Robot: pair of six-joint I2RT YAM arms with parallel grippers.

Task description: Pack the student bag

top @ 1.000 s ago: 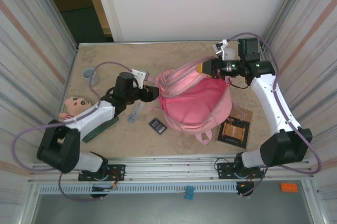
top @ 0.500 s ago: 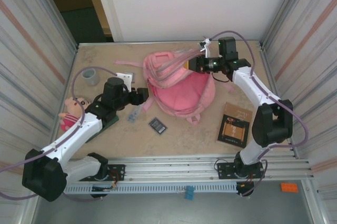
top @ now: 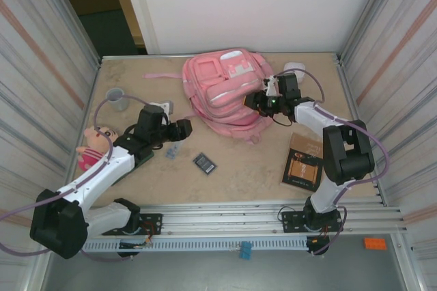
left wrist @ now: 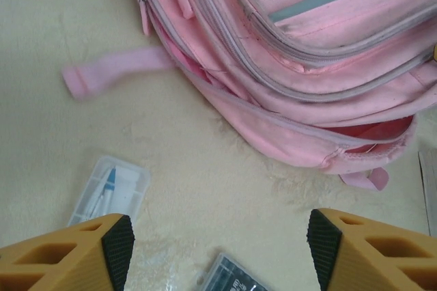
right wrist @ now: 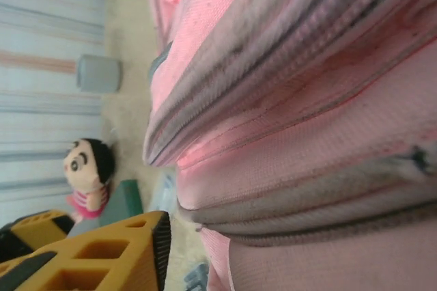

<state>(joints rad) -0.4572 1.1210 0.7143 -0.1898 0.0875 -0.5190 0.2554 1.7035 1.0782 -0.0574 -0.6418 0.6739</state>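
The student bag [top: 224, 89] lies at the far middle of the bench [top: 239, 182], front pockets and white patches facing up, with one pink strap [top: 160, 76] trailing off to its left. The left end effector [top: 186, 128] sits low over the bench just left of the bag; in the left wrist view its two orange fingers [left wrist: 113, 243] stand wide apart with nothing between them, pointed at the bag's near edge [left wrist: 307, 72]. Just ahead of them lie a clear plastic case [left wrist: 113, 192] and a dark flat device [left wrist: 229, 281], both apart from the bag. The right end effector [top: 256, 100] is pressed up against the bag's right side. Its wrist view shows one orange finger [right wrist: 130, 243] beside the pink fabric and zipper lines [right wrist: 307, 100], and that end effector is partly open. A plush doll [top: 92, 144] and a grey cup [top: 117, 98] are at the left of the bench, and a brown book [top: 304, 164] lies at the right.
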